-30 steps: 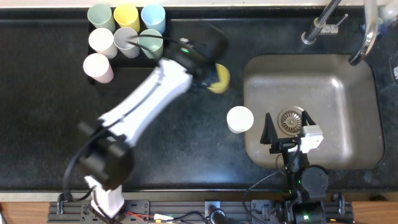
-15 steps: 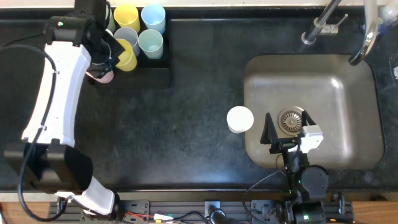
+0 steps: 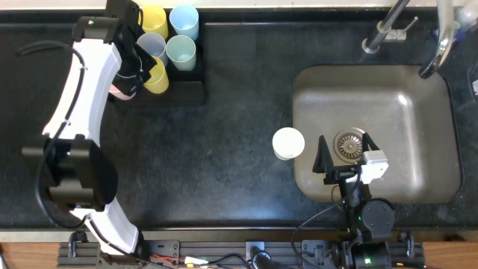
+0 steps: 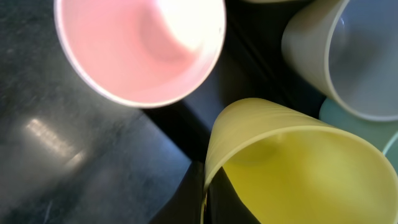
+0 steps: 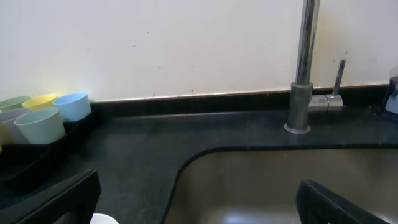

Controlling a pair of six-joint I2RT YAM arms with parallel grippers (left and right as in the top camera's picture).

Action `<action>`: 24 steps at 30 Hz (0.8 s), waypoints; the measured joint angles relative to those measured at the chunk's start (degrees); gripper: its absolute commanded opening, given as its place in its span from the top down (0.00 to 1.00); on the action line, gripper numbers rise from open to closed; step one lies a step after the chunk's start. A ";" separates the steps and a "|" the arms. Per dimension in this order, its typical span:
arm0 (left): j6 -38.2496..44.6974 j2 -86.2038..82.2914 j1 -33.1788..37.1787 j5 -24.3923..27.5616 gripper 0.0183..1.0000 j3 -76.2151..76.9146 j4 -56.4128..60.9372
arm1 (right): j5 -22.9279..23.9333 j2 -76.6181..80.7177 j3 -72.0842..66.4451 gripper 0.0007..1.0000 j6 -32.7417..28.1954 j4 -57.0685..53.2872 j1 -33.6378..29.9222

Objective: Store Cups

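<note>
Upper left, the left gripper pinches a yellow cup by its rim at the black tray, which holds a grey cup, a mint cup and a blue cup. A pink cup stands just beside. Lower right, the right gripper hangs spread over the sink.

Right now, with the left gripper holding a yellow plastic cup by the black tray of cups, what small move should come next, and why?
Probably lower the yellow plastic cup straight down onto the black tray, then open the fingers. The left gripper pinches its rim, and it hangs close beside the pink plastic cup and the grey plastic cup, seemingly not yet set down.
</note>
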 measured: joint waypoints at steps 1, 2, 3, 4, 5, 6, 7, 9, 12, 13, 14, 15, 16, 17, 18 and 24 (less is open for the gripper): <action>-0.13 0.46 0.22 0.00 0.94 0.00 0.52 | 0.00 0.00 0.00 0.00 0.02 0.02 0.00; -0.13 0.90 0.26 0.00 0.94 0.00 0.83 | 0.00 0.00 0.00 0.00 0.00 0.00 0.00; -0.13 1.25 0.31 0.00 0.94 0.00 0.92 | 0.00 0.00 0.00 0.01 0.00 0.02 0.00; -0.15 1.68 0.33 0.00 0.93 0.00 0.92 | 0.00 0.00 0.00 0.00 0.02 0.00 0.00; -0.15 1.99 0.33 0.00 0.93 0.00 0.92 | 0.02 0.00 0.00 0.00 0.00 0.02 0.00; -0.15 2.25 0.33 -0.02 0.93 0.00 0.92 | 0.02 0.00 0.00 0.00 0.02 0.00 0.00; -0.15 2.45 0.33 -0.04 0.92 0.00 0.92 | 0.02 0.00 0.00 0.00 0.02 -0.02 0.00; -0.15 2.69 0.33 -0.26 0.92 0.00 0.92 | 0.00 0.00 0.00 0.00 0.02 0.00 0.00; -0.15 2.89 0.33 -0.63 0.90 0.00 0.92 | 0.00 0.00 0.00 0.00 0.00 0.00 0.00; -0.15 2.97 0.33 -0.83 0.90 0.00 0.94 | 0.00 0.00 0.00 0.00 -0.02 0.02 0.00; -0.15 2.97 0.33 -0.98 0.89 0.00 0.92 | 0.00 0.00 0.00 0.00 0.04 0.02 -0.02; -0.15 2.99 0.33 -1.27 0.89 0.00 0.92 | 0.00 0.00 0.00 0.00 0.02 0.00 0.00; -0.15 2.99 0.33 -1.51 0.89 0.00 0.81 | 0.00 0.00 0.00 0.00 0.00 0.04 0.00; -0.15 2.99 0.39 -1.68 0.89 0.00 0.79 | 0.02 0.00 0.00 0.00 -0.02 0.02 0.00; -0.15 2.99 0.46 -1.75 0.89 0.00 0.70 | 0.00 0.00 0.00 0.00 0.00 0.02 0.00; -0.15 4.37 0.98 -1.88 0.90 0.00 1.11 | 0.00 0.00 0.00 0.00 0.02 0.02 0.00</action>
